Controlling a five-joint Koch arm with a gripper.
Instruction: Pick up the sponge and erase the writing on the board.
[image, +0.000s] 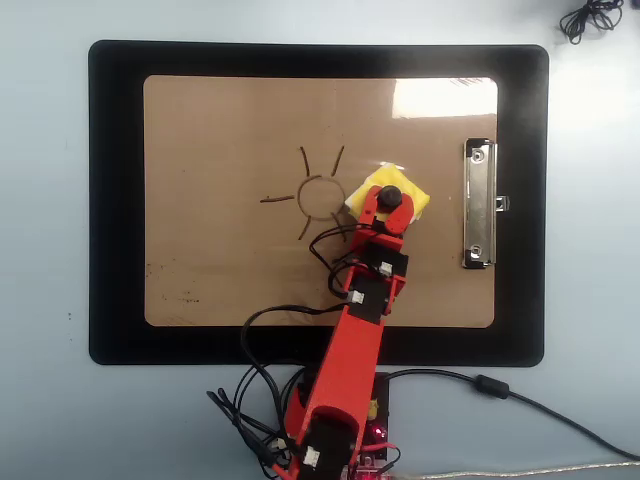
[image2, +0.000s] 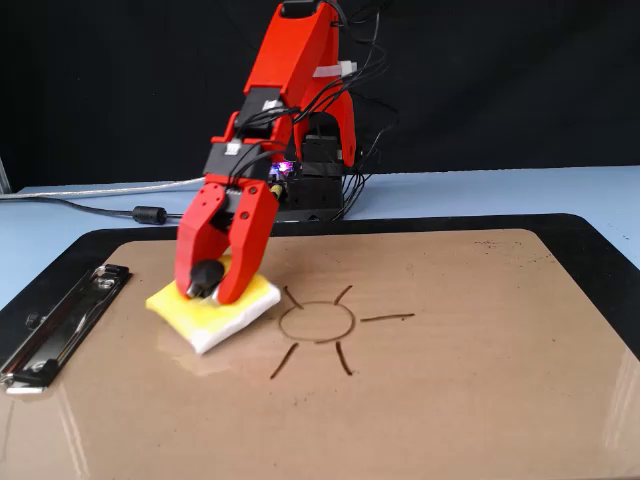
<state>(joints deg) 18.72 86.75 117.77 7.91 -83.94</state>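
Pale blue worktop carries the board; claw clamped on sponge knob, sponge beside the writing at frame centre; next: sweep across it.

claw covers sponge middle | arm base — cut off at overhead's bottom edge

Bright, even light falls from above in both views. A white glare patch burns out the board corner near its metal clip in the overhead view; pale streaks of reflection cross its lower edge in the fixed view. Shadows stay soft and short under the sponge. Both frames are slightly soft; the black backdrop shows no detail.
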